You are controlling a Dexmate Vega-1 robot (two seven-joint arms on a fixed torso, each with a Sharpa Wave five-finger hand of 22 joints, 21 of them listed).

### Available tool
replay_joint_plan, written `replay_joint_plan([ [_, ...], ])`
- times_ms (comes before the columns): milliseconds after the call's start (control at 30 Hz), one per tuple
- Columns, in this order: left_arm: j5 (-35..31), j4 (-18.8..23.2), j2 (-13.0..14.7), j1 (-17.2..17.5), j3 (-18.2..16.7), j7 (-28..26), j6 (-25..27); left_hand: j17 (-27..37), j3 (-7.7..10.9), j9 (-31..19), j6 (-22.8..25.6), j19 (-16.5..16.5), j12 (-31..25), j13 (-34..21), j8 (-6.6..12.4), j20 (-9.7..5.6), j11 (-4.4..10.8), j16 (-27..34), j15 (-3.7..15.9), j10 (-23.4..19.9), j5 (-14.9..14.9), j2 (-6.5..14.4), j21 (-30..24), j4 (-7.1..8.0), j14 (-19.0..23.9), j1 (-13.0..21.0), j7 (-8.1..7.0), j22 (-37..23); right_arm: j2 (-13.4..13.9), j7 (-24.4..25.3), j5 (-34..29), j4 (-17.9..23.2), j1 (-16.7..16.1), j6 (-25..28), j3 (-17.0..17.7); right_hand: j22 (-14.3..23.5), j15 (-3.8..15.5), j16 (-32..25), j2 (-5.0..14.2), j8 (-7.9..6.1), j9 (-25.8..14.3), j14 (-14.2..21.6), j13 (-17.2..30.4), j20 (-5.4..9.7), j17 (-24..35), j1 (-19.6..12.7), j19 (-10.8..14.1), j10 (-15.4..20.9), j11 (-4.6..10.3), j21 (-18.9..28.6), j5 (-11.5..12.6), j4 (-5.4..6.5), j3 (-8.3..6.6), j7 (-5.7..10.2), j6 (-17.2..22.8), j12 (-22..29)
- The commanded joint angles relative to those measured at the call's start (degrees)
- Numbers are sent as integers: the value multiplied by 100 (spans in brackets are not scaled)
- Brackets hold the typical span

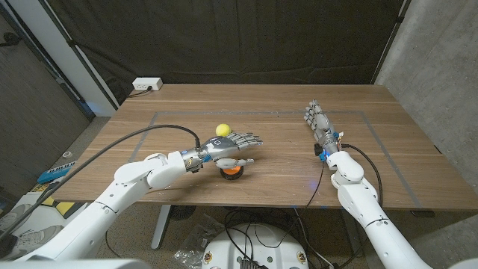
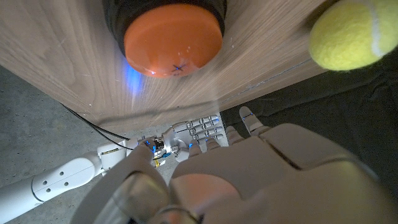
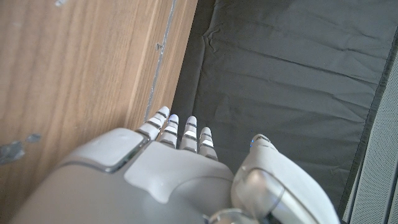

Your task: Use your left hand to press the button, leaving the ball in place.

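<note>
An orange round button (image 1: 232,170) on a dark base sits near the table's front middle; its orange cap (image 2: 173,38) shows large and close in the left wrist view. My left hand (image 1: 231,146) hovers just over it, fingers stretched out and apart, holding nothing. A yellow tennis ball (image 1: 222,129) lies on the table just behind that hand, clear of it, and the ball (image 2: 349,33) shows beside the button in the left wrist view. My right hand (image 1: 319,122) is held above the table at the right, fingers straight and empty.
Grey tape lines (image 1: 365,114) mark a rectangle on the wooden table (image 1: 284,161). A white power strip (image 1: 147,84) sits at the back left corner. A black curtain (image 1: 224,37) hangs behind. A black cable (image 1: 157,128) runs along my left arm.
</note>
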State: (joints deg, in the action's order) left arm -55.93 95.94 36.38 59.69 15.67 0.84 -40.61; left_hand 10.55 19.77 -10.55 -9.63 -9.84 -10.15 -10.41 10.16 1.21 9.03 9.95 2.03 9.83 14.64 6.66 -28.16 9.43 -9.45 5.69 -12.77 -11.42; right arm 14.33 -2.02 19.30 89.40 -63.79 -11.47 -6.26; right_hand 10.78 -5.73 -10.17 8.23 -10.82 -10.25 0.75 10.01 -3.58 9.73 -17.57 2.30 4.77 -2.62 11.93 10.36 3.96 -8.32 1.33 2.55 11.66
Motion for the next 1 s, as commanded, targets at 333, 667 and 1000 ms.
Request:
replay_joint_plan([
  [333,-193,-447,93,-425,750,-126,108,41,-57,-16,-1247,-1297,0,-17,-10,-20,-93,-10,258,1330,-22,86,118,66,-1529,-181,7,-53,-12,5,31,-97,2,13,71,28,-32,-11,-9,1,-21,22,32,-64,17,24,11,40,35,22,7,2,-41,9,48,2],
  [667,-538,-549,193,-402,942,-737,309,62,-142,-24,-1727,-2018,10,-24,-19,-73,-152,-8,122,1908,-74,146,339,118,-2095,-428,9,-108,-45,-19,15,-220,89,7,52,28,-37,-9,-11,4,-21,18,32,-62,17,39,13,42,30,22,8,6,-46,13,39,2],
  [1000,-833,-560,350,-417,1184,-1166,558,79,-211,-32,-2016,-2394,-22,-32,-19,-94,-115,20,95,2118,-114,182,448,157,-2397,-558,10,-148,-59,-16,-29,-235,135,25,31,28,-39,-10,-18,5,-21,19,32,-60,17,55,9,43,17,21,8,9,-48,10,36,2],
])
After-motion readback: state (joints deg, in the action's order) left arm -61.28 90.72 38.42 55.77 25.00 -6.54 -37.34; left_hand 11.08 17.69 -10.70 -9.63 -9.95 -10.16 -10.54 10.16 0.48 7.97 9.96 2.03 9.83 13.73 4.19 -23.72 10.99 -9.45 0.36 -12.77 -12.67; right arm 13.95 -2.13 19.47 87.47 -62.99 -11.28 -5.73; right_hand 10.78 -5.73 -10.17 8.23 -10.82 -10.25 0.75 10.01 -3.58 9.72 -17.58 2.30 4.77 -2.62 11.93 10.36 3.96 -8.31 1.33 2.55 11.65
